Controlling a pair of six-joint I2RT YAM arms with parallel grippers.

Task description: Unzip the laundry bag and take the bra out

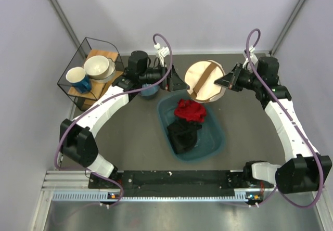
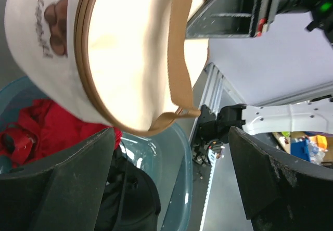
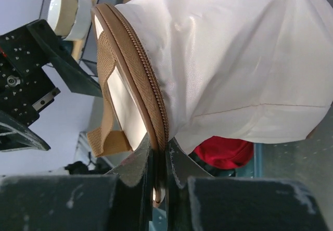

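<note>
The cream laundry bag [image 1: 204,81] hangs in the air above the teal tub, its flat face with a brown strap turned up toward the top camera. My right gripper [image 1: 227,80] is shut on the bag's brown zipper band [image 3: 151,95]; in the right wrist view [image 3: 160,158] only the band shows between the closed jaws. The zipper looks closed along the part that shows. My left gripper [image 1: 174,80] is open and empty just left of the bag; in its wrist view [image 2: 169,153] the bag [image 2: 130,54] lies beyond the fingertips. The bra is not in view.
The teal tub [image 1: 213,148] sits mid-table and holds a red cloth [image 1: 189,110] and a black garment [image 1: 183,132]. A wire rack [image 1: 78,93] at the back left holds a blue mug [image 1: 78,79] and white bowls [image 1: 99,67]. A blue cup [image 1: 150,90] stands by the left arm.
</note>
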